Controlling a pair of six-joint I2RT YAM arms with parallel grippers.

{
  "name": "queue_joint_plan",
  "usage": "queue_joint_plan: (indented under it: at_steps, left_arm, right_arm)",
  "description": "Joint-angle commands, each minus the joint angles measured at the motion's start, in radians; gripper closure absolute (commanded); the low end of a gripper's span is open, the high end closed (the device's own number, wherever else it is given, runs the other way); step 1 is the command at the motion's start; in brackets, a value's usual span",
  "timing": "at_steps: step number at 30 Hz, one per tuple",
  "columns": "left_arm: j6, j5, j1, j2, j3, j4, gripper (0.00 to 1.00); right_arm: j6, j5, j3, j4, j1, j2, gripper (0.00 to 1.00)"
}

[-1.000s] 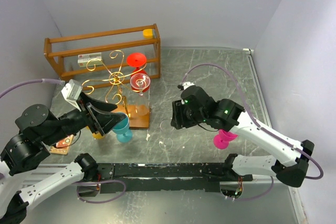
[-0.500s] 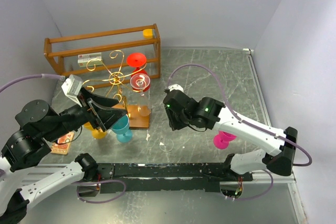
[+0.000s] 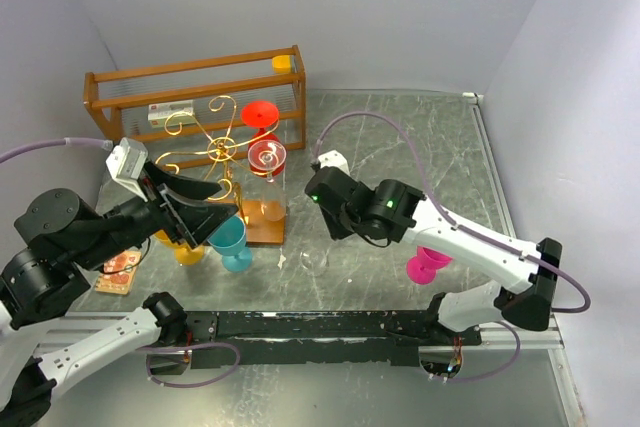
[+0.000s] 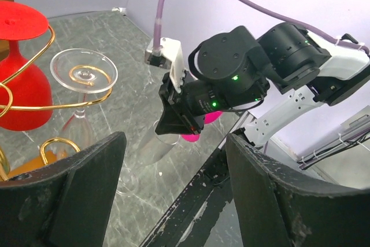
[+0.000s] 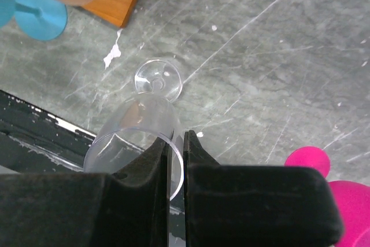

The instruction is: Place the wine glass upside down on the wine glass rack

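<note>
In the right wrist view, the right gripper has its fingers drawn together on the thin rim of a clear, colourless stemmed wine glass, one finger inside the bowl and one outside. The glass is mouth-up and its round foot is on or just above the grey marbled table; contact cannot be told. A teal glass foot and a pink plastic goblet lie well apart from it. In the left wrist view, the left gripper is spread wide with nothing between its fingers. Beyond it, a red goblet and a second clear stemmed glass hang upside down in the curled arms of the thin gold wire wine glass rack. The top view shows the rack in front of an orange-brown wooden open-frame crate, with the left gripper close beside it and a yellow goblet nearby. The main risk is the hold: a one-wall pinch on smooth glass could slip or swing once the glass is lifted and turned over. The inverted foot must also slide into a free scroll without knocking the two hung glasses, and the left arm crowds that approach. By count there are two arms, one rack, one crate, two clear glasses, and one glass each of red, teal, yellow and pink.
</note>
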Motion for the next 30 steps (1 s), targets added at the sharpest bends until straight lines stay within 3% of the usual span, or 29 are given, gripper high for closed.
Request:
queue_joint_plan:
  at_steps: [1,9,18,24,30]
  left_arm:
    - [-0.038,-0.040,-0.004,0.023,0.032,0.032,0.19]
    - [-0.112,0.119,-0.005,0.124,0.120,0.174,0.21]
    - [-0.183,0.200,-0.005,0.277,0.169,0.331,0.22]
    - [-0.242,0.179,-0.004,0.308,0.116,0.474,0.13]
    - [-0.297,0.144,-0.005,0.329,0.073,0.603,0.13]
  right_arm:
    - [-0.016,0.112,0.056,-0.015,0.004,-0.054,1.00]
    - [0.015,0.316,0.085,0.012,0.004,-0.167,1.00]
    - [-0.009,0.417,0.091,0.207,0.004,-0.312,1.00]
    - [-0.071,0.375,0.048,0.371,0.005,-0.400,1.00]
    - [-0.125,0.320,-0.046,0.611,0.005,-0.518,1.00]
